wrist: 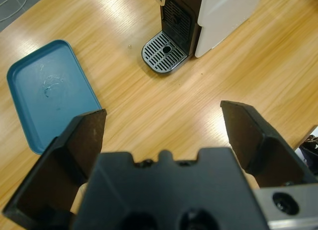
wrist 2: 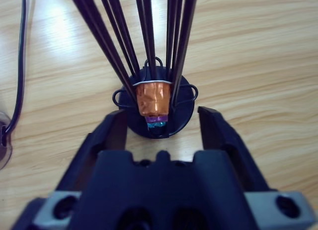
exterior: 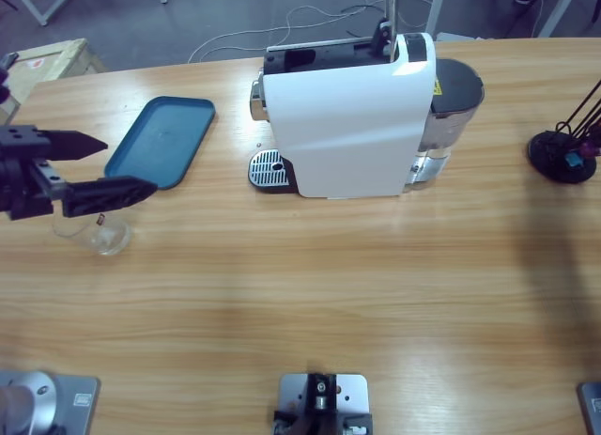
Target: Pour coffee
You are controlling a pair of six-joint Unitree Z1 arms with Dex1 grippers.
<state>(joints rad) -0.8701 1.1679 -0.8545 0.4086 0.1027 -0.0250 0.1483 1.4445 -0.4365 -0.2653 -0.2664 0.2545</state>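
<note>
My left gripper (exterior: 127, 165) hovers open at the table's left end, beside a blue tray (exterior: 161, 139). A small clear glass tumbler (exterior: 103, 233) stands just under its near jaw; the coffee is out of view, and I cannot tell whether the glass holds any. In the left wrist view my left gripper (wrist: 164, 113) points over bare wood toward the coffee machine's drip grille (wrist: 164, 53), and the glass is hidden. My right gripper (wrist 2: 161, 118) is open, close in front of a black wire capsule stand (wrist 2: 149, 86) holding an orange-brown capsule (wrist 2: 153, 100). It does not show in the high view.
The white coffee machine (exterior: 347, 116) stands at the back middle, its grille (exterior: 268, 169) facing left and a dark water tank (exterior: 455, 92) on its right. The capsule stand (exterior: 561, 155) sits at the far right. A black cable (wrist 2: 20, 66) lies left of the stand.
</note>
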